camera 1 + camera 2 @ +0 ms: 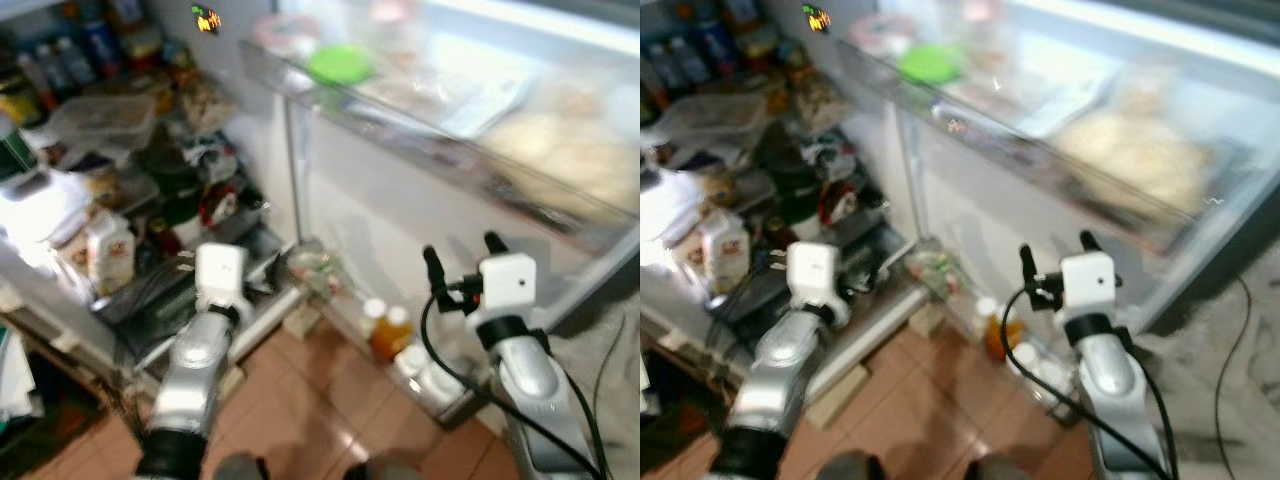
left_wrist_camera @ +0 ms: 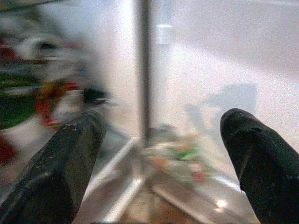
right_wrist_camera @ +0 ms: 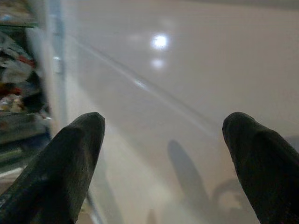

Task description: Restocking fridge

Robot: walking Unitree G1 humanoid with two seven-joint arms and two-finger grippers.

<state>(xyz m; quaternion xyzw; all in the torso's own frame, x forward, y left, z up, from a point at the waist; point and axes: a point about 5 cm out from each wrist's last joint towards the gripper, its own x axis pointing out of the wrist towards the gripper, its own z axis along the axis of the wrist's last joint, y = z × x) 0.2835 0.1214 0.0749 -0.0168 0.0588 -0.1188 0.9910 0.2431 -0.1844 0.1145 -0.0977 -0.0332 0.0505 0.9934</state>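
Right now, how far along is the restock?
Done: the fridge door is open, its shelf and the main shelves look full. In hand: nothing; the left hand and right hand are both open, raised toward the door. Left: closing the fridge door.

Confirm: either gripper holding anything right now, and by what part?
Nothing is held. The left gripper and right gripper both have fingers spread with nothing between them, raised in front of the open fridge door.
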